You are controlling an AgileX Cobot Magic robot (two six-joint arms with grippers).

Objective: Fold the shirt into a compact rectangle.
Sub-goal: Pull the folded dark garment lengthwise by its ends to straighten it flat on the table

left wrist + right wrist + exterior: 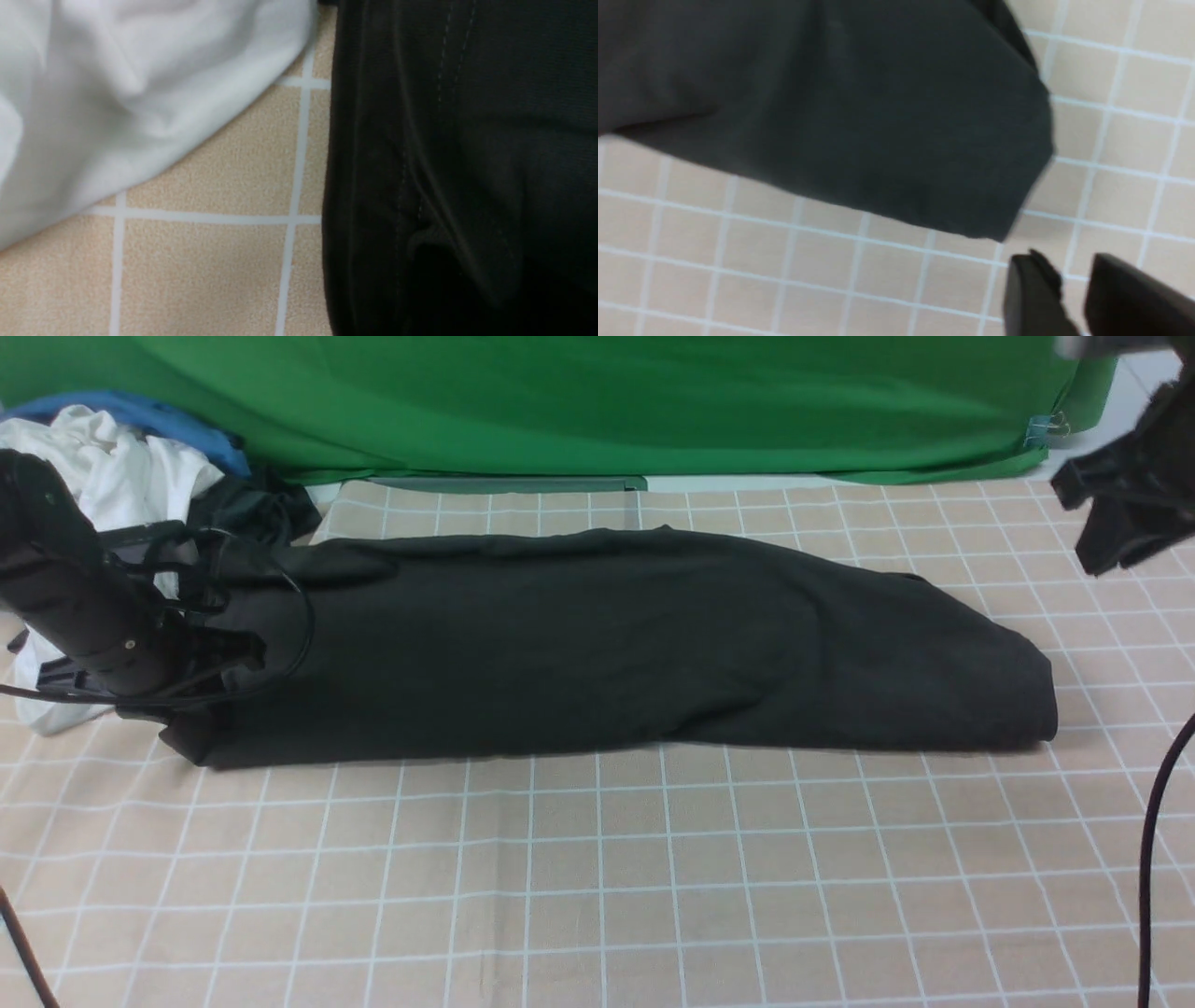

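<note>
A black fabric shirt (pixel 607 644) lies folded long across the beige gridded counter (pixel 597 896). The right claw (pixel 1069 268) hovers near one end, part-open and empty; the left claw (pixel 219 653) sits at the other — its grip unreadable. It could snag the white garment (pixel 112 467) alongside.

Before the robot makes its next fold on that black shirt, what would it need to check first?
1. Shirt lies as one long flat band: ok.
2. Right arm has its jaws apart and empty, off the shirt: ok.
3. Left arm has its jaws gripping the shirt's end: cannot tell.
4. White garment apart from the shirt's edge: ok.
5. Compact rectangle reached: not ok, too long.
</note>
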